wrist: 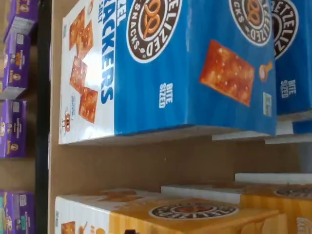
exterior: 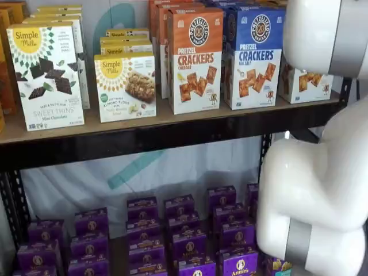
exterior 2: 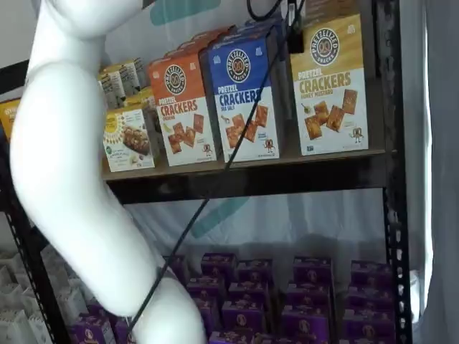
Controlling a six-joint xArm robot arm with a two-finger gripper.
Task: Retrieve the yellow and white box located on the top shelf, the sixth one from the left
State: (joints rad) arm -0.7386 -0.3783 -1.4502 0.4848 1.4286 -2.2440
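The yellow and white box [exterior 2: 330, 86] stands upright at the right end of the top shelf [exterior 2: 251, 175], next to the blue-topped carton [exterior 2: 240, 97]. In a shelf view only its white lower part [exterior: 310, 85] shows beneath the white arm [exterior: 322, 34]. The wrist view shows its yellow top [wrist: 195, 214], with a gap of bare shelf board between it and the blue-topped carton [wrist: 185, 63]. My gripper [exterior 2: 295, 36] shows only as a dark piece hanging from the top edge, just left of the yellow box's top. No gap between fingers can be made out.
An orange-topped carton [exterior: 195, 57] and Simple Mills boxes [exterior: 49, 75] fill the shelf [exterior: 144, 138] to the left. Small purple boxes [exterior: 184, 230] crowd the lower shelf. A black cable [exterior 2: 215, 179] hangs across the front. A black perforated upright [exterior 2: 391, 215] stands right of the yellow box.
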